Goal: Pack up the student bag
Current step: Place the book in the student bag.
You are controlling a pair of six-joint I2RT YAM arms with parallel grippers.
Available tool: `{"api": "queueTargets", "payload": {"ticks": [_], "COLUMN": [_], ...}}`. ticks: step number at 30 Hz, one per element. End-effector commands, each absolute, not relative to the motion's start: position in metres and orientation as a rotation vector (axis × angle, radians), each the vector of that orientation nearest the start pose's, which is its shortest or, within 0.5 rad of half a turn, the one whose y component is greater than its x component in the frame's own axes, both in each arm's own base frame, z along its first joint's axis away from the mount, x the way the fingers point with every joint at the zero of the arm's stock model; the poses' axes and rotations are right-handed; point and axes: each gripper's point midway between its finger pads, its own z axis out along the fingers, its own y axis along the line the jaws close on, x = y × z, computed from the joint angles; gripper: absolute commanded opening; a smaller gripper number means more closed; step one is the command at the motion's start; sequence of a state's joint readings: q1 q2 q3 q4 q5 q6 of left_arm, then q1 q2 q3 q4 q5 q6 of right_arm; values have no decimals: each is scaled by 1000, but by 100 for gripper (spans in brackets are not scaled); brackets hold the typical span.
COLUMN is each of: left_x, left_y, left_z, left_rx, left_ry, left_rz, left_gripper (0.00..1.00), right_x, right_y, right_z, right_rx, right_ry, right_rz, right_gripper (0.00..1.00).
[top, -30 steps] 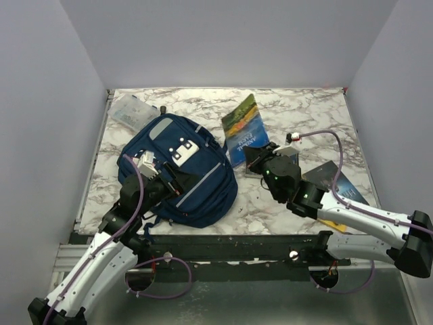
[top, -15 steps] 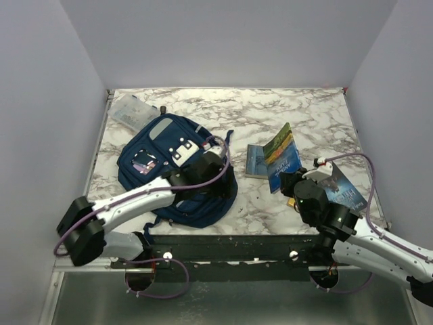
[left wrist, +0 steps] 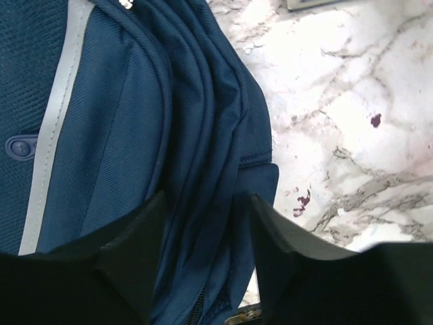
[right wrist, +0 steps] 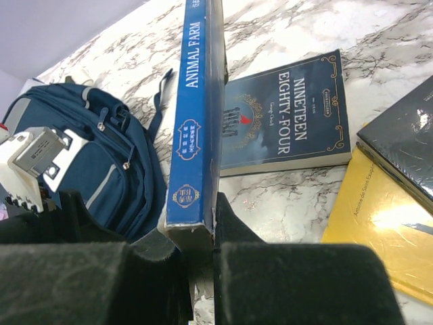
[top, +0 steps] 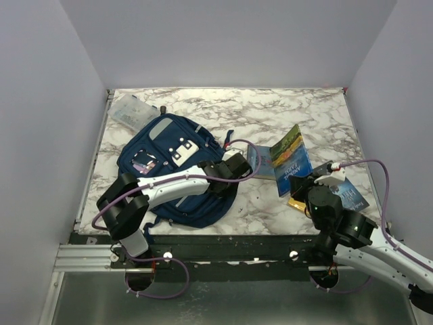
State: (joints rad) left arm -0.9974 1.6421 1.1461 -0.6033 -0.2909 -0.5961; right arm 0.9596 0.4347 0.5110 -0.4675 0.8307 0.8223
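Observation:
The student bag (top: 172, 169), navy with grey stripes, lies at the left of the marble table. My left gripper (top: 223, 179) is at its right near edge. In the left wrist view the gripper (left wrist: 206, 203) is open, and its jaws stand on either side of a fold of the bag (left wrist: 122, 135) by the zipper. My right gripper (top: 301, 188) is shut on a blue "Animal Farm" book (top: 291, 159) and holds it on edge above the table, right of the bag. The right wrist view shows the book's spine (right wrist: 196, 115) clamped in the gripper (right wrist: 196, 227), with the bag (right wrist: 101, 162) to the left.
A "Nineteen Eighty-Four" book (right wrist: 284, 115) lies flat on the table (top: 270, 108) beside the bag. A yellow book (right wrist: 379, 230) and a dark book (right wrist: 406, 145) lie at the right. A clear plastic box (top: 132, 110) sits at the back left corner.
My left arm has swung across the bag to its right near edge. My right arm has drawn back to the right and nearer, carrying the Animal Farm book.

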Motion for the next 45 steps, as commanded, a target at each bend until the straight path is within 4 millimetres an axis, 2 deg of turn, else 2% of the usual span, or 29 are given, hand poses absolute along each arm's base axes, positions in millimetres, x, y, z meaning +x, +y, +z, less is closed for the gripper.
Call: {"api": "queueTargets", "payload": {"ticks": [1, 5, 9, 13, 15, 16, 19, 23, 25, 28, 30, 32, 35, 42, 45], "left_x": [235, 238, 237, 235, 237, 240, 249, 262, 264, 266, 266, 265, 263, 242, 232], "left_y": [-270, -271, -273, -272, -270, -267, -257, -252, -250, -244, -240, -239, -238, -229, -227], "left_z": [71, 65, 58, 52, 53, 57, 86, 144, 174, 212, 230, 243, 260, 316, 332], "left_rx": [398, 407, 428, 451, 474, 472, 407, 331, 299, 247, 221, 213, 211, 263, 280], "left_ry": [2546, 2555, 2573, 2589, 2574, 2555, 2461, 2320, 2256, 2184, 2153, 2133, 2114, 1960, 1914], "left_rz": [6, 42, 53, 63, 85, 104, 102, 14, -43, -130, -186, -249, -348, -566, -656], "left_gripper": [46, 36, 39, 39, 19, 2, 0, 0, 0, 0, 0, 0, 0, 0, 0], "right_x": [210, 211, 210, 208, 206, 206, 203, 192, 183, 161, 146, 134, 125, 120, 126], "right_y": [106, 109, 113, 121, 125, 126, 134, 146, 157, 188, 208, 223, 234, 278, 301], "right_z": [206, 200, 197, 189, 185, 184, 183, 182, 179, 185, 195, 213, 232, 225, 239], "right_rx": [433, 430, 426, 410, 405, 404, 379, 366, 371, 341, 312, 270, 258, 231, 188], "right_ry": [1775, 1786, 1803, 1836, 1858, 1866, 1892, 1950, 1996, 2073, 2094, 2074, 2038, 2062, 1947], "right_rz": [456, 463, 477, 504, 514, 518, 552, 640, 728, 966, 1133, 1292, 1436, 1666, 1817], "right_gripper": [1, 1, 1, 0, 1, 1, 1, 1, 1, 1, 1, 1, 1, 1, 1]}}
